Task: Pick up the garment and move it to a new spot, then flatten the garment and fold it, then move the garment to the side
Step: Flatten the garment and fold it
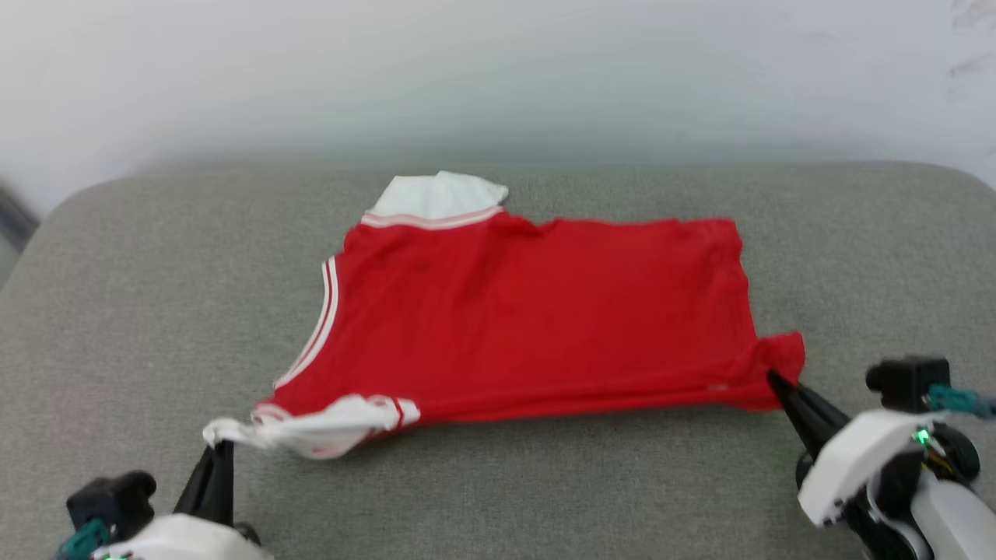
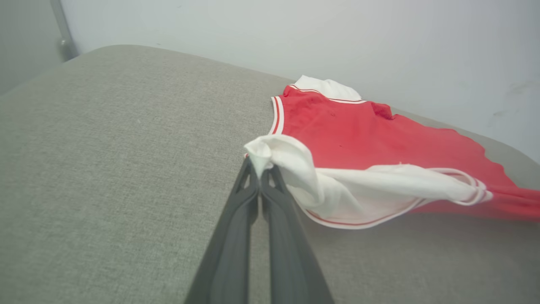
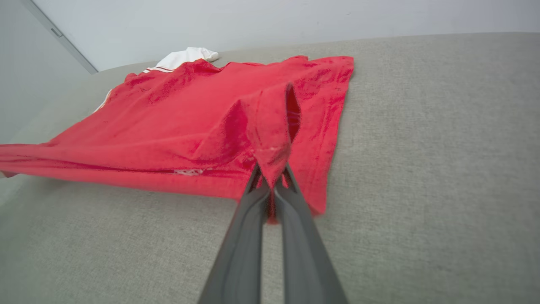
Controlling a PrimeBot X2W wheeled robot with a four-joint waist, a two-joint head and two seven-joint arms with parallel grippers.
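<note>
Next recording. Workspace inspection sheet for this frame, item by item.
surface: grey fabric pad with rounded corners
job's things: garment spread on the pad, red side up, near edge pulled taut
clutter: nothing seen
grippers: left gripper shut on the white sleeve; right gripper shut on the red hem corner
cables: teal lead at the right wrist
surroundings: pale wall behind the pad
</note>
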